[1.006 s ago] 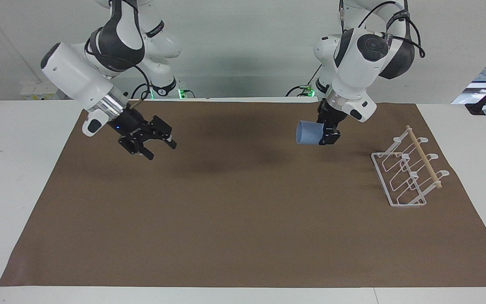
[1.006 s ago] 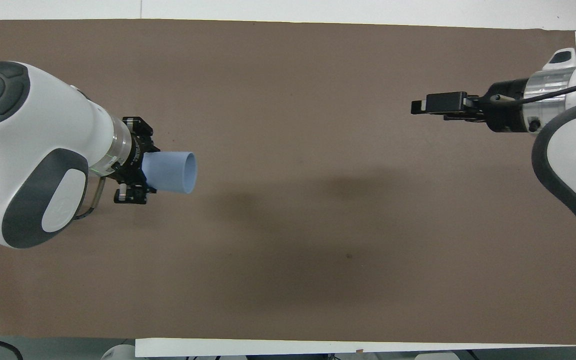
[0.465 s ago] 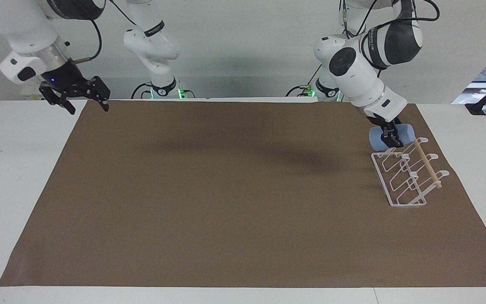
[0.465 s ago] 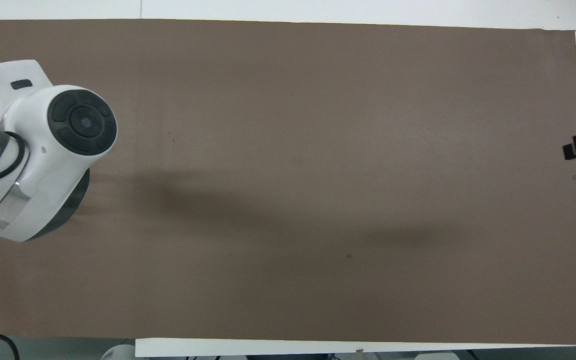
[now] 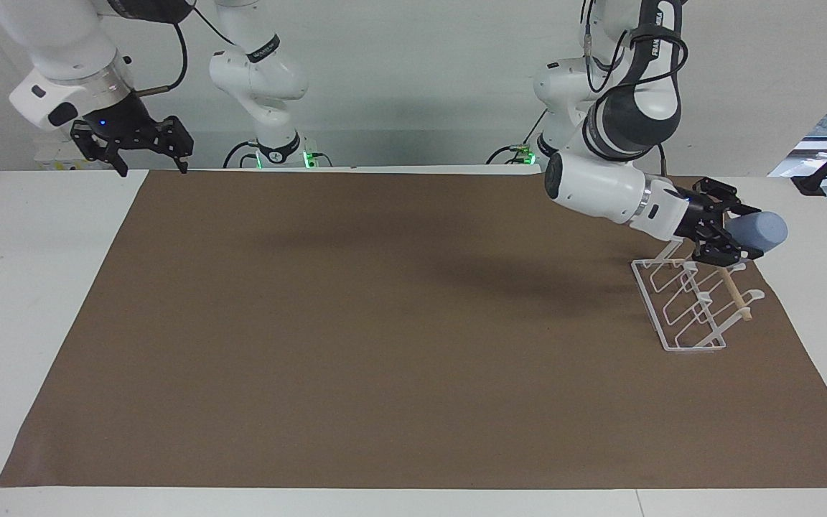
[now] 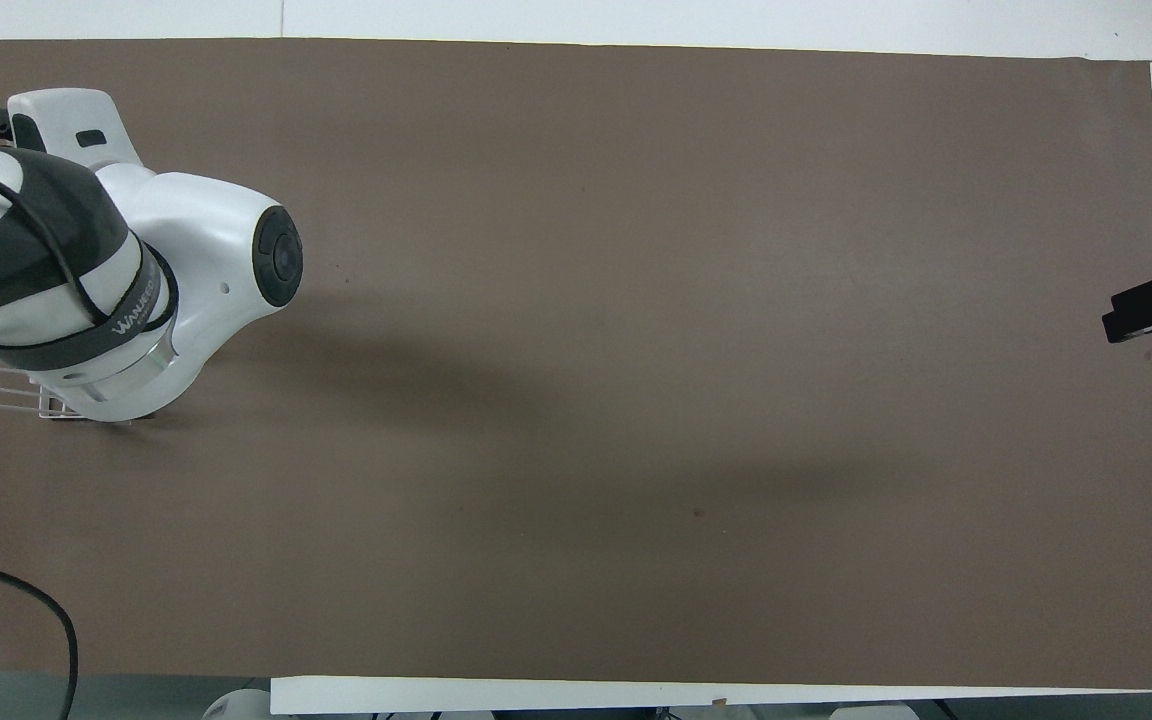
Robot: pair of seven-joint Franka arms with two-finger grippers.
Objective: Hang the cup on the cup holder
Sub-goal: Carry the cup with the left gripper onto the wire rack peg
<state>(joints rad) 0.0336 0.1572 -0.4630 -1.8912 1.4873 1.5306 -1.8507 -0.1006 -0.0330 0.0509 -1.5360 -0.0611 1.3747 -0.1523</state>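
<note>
A brown paper mat (image 5: pixel 385 345) covers most of the white surface (image 5: pixel 33 273), leaving bare white strips at both ends. A black cable (image 6: pixel 31 610) curls over the mat's corner at the left arm's end, nearest the robots.

One cup (image 5: pixel 762 230), one cup holder (image 5: pixel 693 298), two pincers, one brown mat (image 5: pixel 385 345).

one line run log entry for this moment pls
left gripper: shut on cup, over cup holder | cup: not hung | right gripper: open, waiting at table edge
</note>
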